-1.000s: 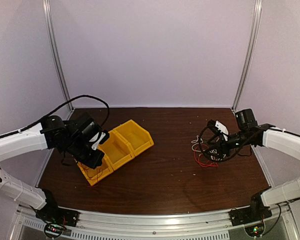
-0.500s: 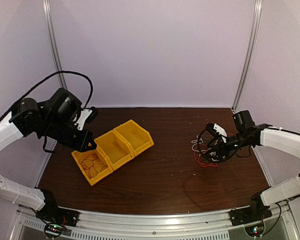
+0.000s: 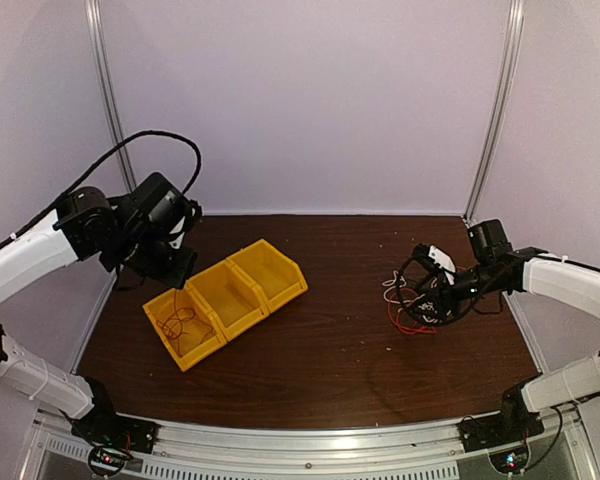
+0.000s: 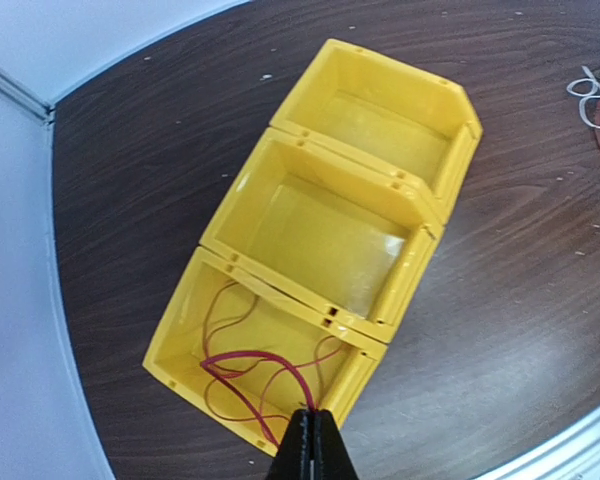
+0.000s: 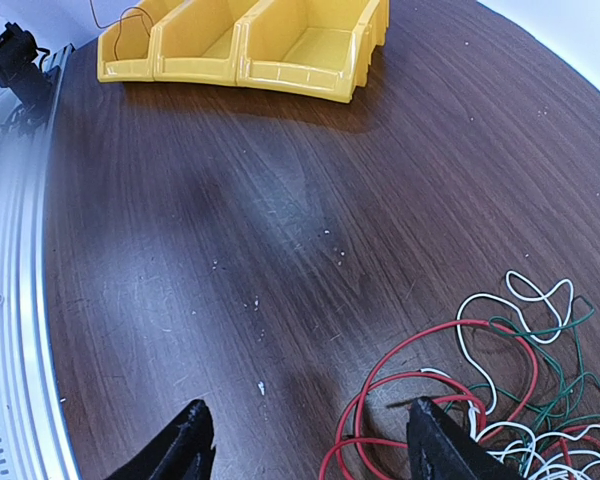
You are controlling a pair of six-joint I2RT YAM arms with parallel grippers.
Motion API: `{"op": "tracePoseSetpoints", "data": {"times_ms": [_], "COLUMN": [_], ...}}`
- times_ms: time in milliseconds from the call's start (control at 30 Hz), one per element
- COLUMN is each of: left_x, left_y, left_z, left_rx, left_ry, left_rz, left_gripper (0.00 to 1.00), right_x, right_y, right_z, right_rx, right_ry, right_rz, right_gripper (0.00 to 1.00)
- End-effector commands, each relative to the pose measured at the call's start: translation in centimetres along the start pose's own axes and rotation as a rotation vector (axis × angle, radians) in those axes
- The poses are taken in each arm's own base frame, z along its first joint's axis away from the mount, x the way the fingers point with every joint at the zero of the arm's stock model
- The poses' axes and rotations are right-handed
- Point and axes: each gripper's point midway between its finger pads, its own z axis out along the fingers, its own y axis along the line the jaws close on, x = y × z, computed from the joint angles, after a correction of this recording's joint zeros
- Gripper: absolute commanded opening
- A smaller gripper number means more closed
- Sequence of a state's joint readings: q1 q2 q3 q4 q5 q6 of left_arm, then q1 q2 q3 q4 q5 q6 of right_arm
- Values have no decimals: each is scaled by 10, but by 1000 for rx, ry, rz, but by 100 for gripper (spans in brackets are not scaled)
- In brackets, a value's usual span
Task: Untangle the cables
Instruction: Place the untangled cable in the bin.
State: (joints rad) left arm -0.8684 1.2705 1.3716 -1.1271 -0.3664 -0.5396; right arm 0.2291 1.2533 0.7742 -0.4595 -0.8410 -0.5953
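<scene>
Left gripper [image 4: 313,445] lifted off bins [image 4: 330,250], pinched together | right gripper [image 5: 310,445] apart, seemingly above cables [image 5: 520,435]

Quick sweep of all 3 views and there is nothing to read: no lettering, label, brand mark or numeral is legible on any surface.
</scene>
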Motion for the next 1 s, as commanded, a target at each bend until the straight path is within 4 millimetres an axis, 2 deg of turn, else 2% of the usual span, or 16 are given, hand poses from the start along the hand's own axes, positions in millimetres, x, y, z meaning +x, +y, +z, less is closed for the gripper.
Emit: {"op": "tracePoseSetpoints", "data": {"times_ms": [0, 233, 400, 633, 767, 967], "left_x": [-14, -22, -17, 9, 29, 58], "left_y": [36, 57, 69, 47, 34, 28], "left_z": [7, 28, 49, 74, 80, 87], "left_rx": [-165, -148, -180, -46, 45, 97], "left_ry": [-118, -304, -314, -238, -214, -155], "left_rz": [-18, -105, -138, -169, -189, -218], "left_gripper": [0, 0, 0, 0, 0, 0], "right_x": [-6, -5, -4, -2, 0, 2], "right_y": [0, -1, -1, -2, -3, -3], "right_z": [-3, -2, -2, -1, 0, 2], "right_rx": [2, 2, 6, 8, 6, -4], "right_ry": [-16, -11, -7, 0, 5, 12], "right_rz": [-2, -2, -3, -4, -4, 0], "right_gripper": [67, 67, 67, 67, 67, 67]}}
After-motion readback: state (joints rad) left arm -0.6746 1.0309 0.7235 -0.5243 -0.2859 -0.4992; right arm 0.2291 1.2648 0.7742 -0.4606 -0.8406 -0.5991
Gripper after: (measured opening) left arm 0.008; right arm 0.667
